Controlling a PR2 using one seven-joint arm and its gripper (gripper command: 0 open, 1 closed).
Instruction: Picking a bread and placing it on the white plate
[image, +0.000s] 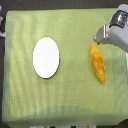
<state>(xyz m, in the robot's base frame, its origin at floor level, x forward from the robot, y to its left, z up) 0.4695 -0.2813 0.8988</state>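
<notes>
The bread (97, 63) is a long, narrow, orange-yellow loaf with pointed ends, lying on the green cloth at the exterior view's right. The white plate (46, 57) is a plain oval dish lying left of centre, with nothing on it. My gripper (99, 36) reaches in from the upper right corner, its grey tip just above the loaf's upper end. From this view the fingers blur into one grey block, so whether they are open or shut does not show. Nothing is held that I can see.
A green cloth (65, 100) covers the table. Its front edge runs along the bottom of the view, with a dark border beyond. A small grey object (2, 35) sits at the left edge.
</notes>
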